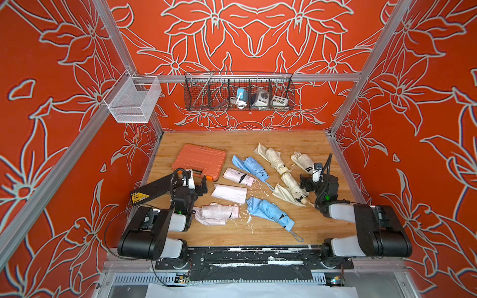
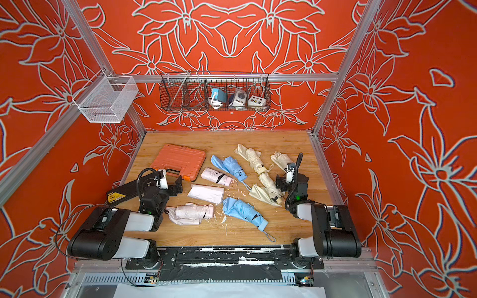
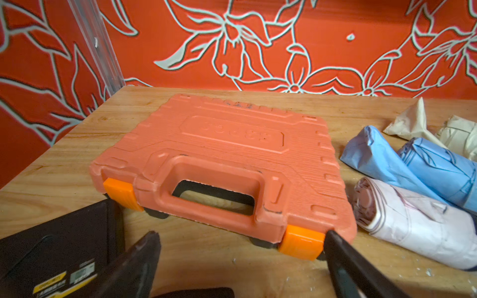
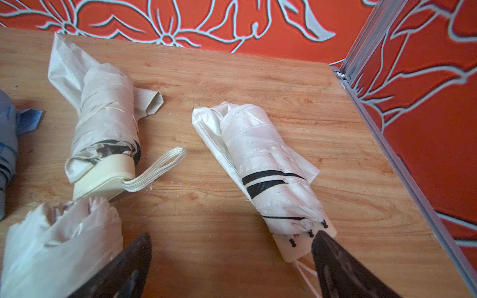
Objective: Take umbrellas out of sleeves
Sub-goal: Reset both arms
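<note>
Gaping wide and empty, the right end effector (image 4: pixel 232 233) hangs by the cream umbrella (image 4: pixel 271 165) at 2 o'clock on the surface (image 4: pixel 206 214); the left end effector (image 3: pixel 240 233), likewise, faces the tool case (image 3: pixel 219 144) at 10 o'clock. Pinching loose canopy — not handle — could drag the sleeve (image 4: pixel 204 121) along.

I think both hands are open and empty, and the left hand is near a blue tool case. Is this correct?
Not fully. The tool case is orange, not blue; the left wrist view shows it. The left hand near it and the right hand are open and empty.
</note>
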You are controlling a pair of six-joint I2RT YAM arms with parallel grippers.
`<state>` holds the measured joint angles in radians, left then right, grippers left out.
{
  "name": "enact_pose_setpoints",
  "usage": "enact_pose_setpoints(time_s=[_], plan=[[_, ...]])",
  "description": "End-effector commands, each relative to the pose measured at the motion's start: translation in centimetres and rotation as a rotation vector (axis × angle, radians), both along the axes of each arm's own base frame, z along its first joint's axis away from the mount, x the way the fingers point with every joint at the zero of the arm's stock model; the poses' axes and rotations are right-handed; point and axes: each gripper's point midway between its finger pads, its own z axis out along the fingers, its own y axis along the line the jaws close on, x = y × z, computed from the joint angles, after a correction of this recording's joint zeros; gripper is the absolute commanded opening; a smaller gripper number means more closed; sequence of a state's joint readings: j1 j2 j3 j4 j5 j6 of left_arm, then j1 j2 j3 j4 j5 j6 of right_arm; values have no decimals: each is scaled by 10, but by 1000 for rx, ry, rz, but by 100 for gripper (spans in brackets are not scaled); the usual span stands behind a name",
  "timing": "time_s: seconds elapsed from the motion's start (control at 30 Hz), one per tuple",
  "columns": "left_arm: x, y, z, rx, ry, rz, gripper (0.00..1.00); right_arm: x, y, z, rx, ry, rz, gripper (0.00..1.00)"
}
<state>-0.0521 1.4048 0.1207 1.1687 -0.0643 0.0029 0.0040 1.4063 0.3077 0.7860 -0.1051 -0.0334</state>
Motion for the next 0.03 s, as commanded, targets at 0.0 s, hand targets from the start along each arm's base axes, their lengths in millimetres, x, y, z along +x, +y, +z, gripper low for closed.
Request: enact_pose_setpoints(time_s=[0.0], plan=[[3, -3, 10, 18, -40, -20, 97, 5, -2, 7, -7, -31, -7, 98]])
